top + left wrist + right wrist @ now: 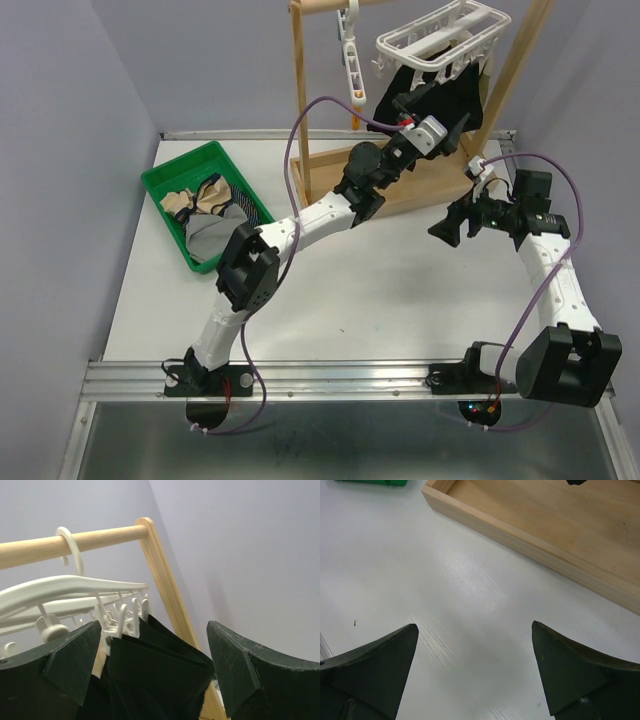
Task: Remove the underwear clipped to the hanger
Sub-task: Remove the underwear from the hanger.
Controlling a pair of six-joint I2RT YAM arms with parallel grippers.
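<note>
A white tabletop (380,300) is carrying a tall pale wooden rack (298,100) and a green plastic bin (178,164) holding tan, navy and grey garments (205,235). A white plastic clip hanger (75,586) is hanging from the rack's rail, pinching black cloth underwear (160,675). The left gripper (152,630) is gaping wide close to that underwear, grasping nothing. The right gripper (473,627) is hovering released over the table.

Black underwear (445,95) clipped on hanger (400,42); tan, grey, navy pcs (208,218) in green bin (178,166)
</note>
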